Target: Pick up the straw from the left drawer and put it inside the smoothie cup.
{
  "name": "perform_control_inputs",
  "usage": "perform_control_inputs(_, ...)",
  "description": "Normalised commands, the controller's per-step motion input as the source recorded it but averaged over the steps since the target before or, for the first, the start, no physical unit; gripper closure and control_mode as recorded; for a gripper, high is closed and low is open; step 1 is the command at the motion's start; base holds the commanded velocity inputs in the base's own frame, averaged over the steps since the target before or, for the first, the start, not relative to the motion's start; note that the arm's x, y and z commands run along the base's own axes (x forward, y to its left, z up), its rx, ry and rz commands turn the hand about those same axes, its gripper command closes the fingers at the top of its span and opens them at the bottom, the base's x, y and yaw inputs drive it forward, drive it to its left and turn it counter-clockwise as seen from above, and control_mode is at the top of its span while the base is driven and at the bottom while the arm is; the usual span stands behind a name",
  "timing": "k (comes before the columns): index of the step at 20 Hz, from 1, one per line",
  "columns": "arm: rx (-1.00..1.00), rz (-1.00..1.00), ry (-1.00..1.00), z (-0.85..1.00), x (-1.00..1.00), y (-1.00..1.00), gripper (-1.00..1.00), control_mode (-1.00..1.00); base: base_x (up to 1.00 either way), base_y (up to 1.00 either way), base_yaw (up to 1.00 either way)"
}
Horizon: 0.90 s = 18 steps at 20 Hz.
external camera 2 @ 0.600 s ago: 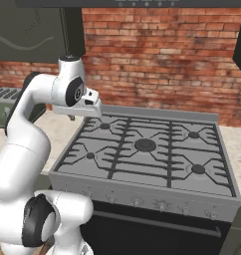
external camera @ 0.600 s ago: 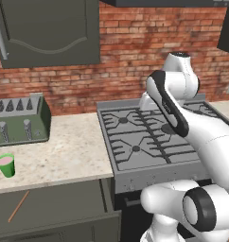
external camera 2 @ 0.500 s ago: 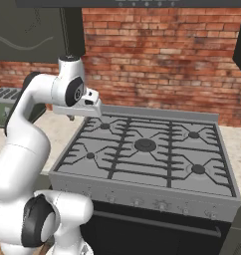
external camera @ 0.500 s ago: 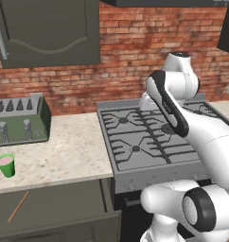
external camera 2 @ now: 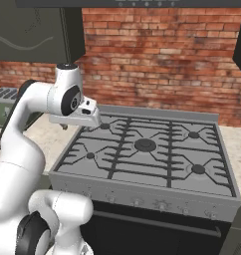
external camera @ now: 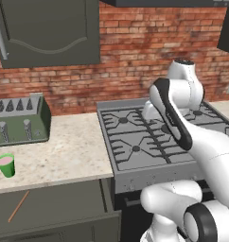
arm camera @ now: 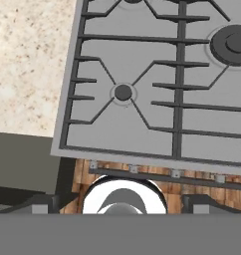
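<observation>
One straw [external camera: 18, 206] in open left drawer [external camera: 55, 208], claw [arm camera: 121, 201] above stove [arm camera: 157, 94], well apart

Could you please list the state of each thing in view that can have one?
left drawer: pulled open.
straw: lying flat inside the drawer, untouched.
smoothie cup: upright on the counter, pink smoothie inside, no straw in it.
toaster: slots empty.
upper cabinet door: closed.
gripper: open, holding nothing, above the stove's front edge.
</observation>
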Motion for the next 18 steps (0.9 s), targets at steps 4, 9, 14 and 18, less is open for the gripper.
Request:
perform_control_inputs(4, 0.0, 0.0, 0.0, -0.26, -0.29, 0.0, -1.0, -1.0, 0.0, 0.0, 0.0)
perform_control_inputs(9, 0.0, 0.0, 0.01, -0.05, -0.17, 0.0, -1.0, -1.0, 0.0, 0.0, 0.0)
perform_control_inputs(14, 0.0, 0.0, 0.0, -0.01, -0.17, 0.0, -1.0, -1.0, 0.0, 0.0, 0.0)
perform_control_inputs(18, 0.0, 0.0, 0.0, -0.03, -0.01, 0.0, -1.0, -1.0, 0.0, 0.0, 0.0)
